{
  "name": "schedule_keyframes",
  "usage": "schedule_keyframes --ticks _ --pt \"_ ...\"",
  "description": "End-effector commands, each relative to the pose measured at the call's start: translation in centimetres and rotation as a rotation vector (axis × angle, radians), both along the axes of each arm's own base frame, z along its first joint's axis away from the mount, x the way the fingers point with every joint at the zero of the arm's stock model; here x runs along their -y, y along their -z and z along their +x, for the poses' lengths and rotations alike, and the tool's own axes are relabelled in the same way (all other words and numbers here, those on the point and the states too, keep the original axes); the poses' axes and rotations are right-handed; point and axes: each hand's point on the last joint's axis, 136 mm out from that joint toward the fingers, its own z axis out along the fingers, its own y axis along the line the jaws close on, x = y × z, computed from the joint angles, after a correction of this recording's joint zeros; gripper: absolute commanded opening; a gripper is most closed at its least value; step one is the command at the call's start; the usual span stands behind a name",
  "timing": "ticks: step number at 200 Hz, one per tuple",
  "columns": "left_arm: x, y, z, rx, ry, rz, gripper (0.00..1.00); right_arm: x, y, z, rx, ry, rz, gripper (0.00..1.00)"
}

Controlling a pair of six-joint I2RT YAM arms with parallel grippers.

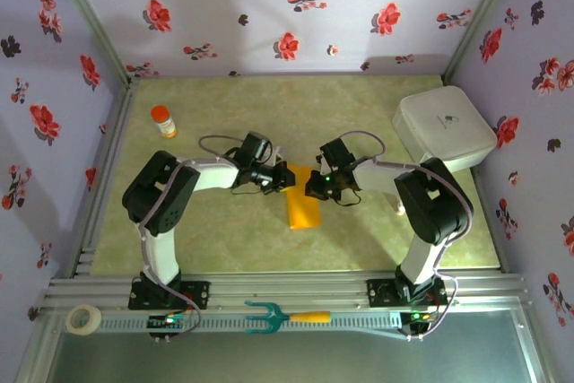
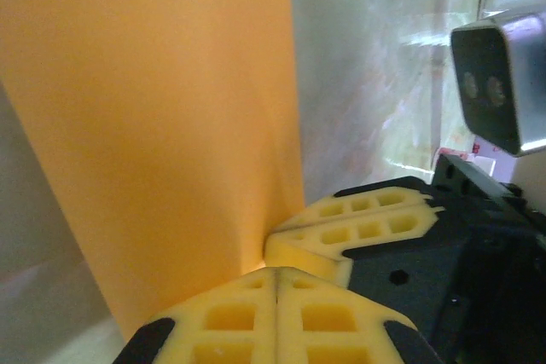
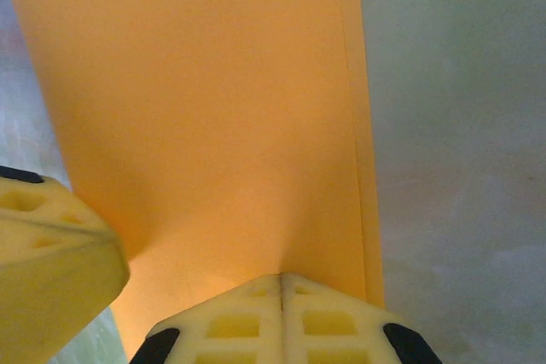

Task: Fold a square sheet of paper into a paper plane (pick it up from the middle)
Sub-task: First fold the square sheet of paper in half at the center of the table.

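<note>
The left gripper (image 2: 277, 274) is closed, its yellow pads (image 2: 230, 317) pressed together on one end of the square sheet of paper (image 1: 303, 208), the end farthest from the arm bases. The sheet sits at the middle of the green counter (image 1: 224, 239), between the two arms. It reads as a long rectangle. In the right wrist view two of its long edges run side by side, a little out of line, so it looks folded in half. Just to the right, the right gripper (image 3: 281, 277) is likewise clamped on that same end, its pads almost touching the left ones. Whether the free end rests on the counter I cannot tell.

The step in hand seems to be setting the centre crease. To do it well, hold both pinches firm and bring the two long edges into line before pressing. Then draw the grippers apart along the fold rather than tugging, since paper this thin would likely skew or tear.
</note>
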Motion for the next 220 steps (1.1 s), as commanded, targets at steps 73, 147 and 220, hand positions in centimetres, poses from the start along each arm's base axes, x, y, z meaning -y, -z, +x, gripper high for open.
schedule_keyframes --ticks 73,147,220 --pt "-3.7 6.0 -2.4 -0.031 0.011 0.172 0.00 2.8 3.9 -2.2 -0.108 0.051 -0.133 0.00" --pt "-2.2 -0.2 0.9 0.041 0.004 0.128 0.00 2.9 3.9 -2.2 -0.104 0.053 -0.140 0.00" --pt "-4.0 4.7 1.7 -0.055 -0.056 0.173 0.00 3.0 4.0 -2.4 -0.108 0.053 -0.138 0.00"
